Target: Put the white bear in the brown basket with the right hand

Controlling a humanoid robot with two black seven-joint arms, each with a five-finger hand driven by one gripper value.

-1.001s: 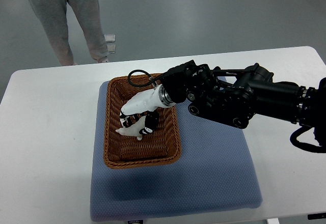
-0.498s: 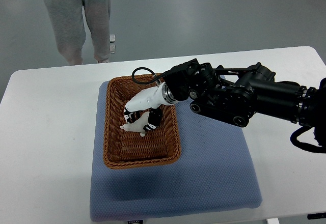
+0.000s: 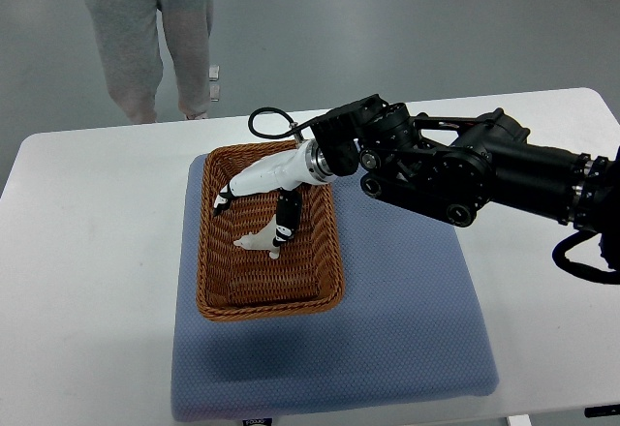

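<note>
The right hand (image 3: 254,197) is hovering over the brown basket (image 3: 215,269) with fingers spread, gripping nothing. The white bear (image 3: 260,242) is lying inside, toward 6 o'clock of the hand.

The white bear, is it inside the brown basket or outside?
Inside: the white bear lies on the brown basket floor, within its rim.

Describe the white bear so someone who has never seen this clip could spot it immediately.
Start at the blue mat on the white table, then find the brown basket on its left half. The white bear lies on the basket's woven floor, just under the right hand. It is the only small white object in there, distinct from the hand's white shell and black fingers.
</note>
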